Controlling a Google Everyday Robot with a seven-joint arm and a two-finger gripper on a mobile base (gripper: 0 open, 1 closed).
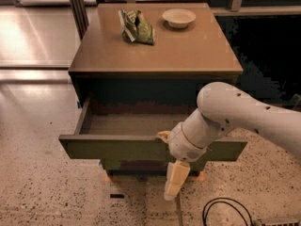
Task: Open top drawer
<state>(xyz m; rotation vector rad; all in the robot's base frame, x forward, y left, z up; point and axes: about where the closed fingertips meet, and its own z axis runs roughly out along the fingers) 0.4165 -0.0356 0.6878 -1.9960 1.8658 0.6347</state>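
The top drawer (113, 148) stands pulled out of the cabinet (188, 55), its olive-green front toward me and its shallow grey-brown inside showing. My gripper (170, 158) is at the drawer front, right of centre. One pale fingertip (163, 136) rests over the front's top edge, and the other finger (176, 180) hangs down in front of it. The fingers are spread apart, so the gripper is open. My white arm (235, 114) covers the right part of the drawer.
A green snack bag (137, 26) and a pale bowl (178, 17) lie on the cabinet top. A lower drawer front (136, 165) shows beneath the open one. A black cable (221, 211) loops on the speckled floor at the lower right.
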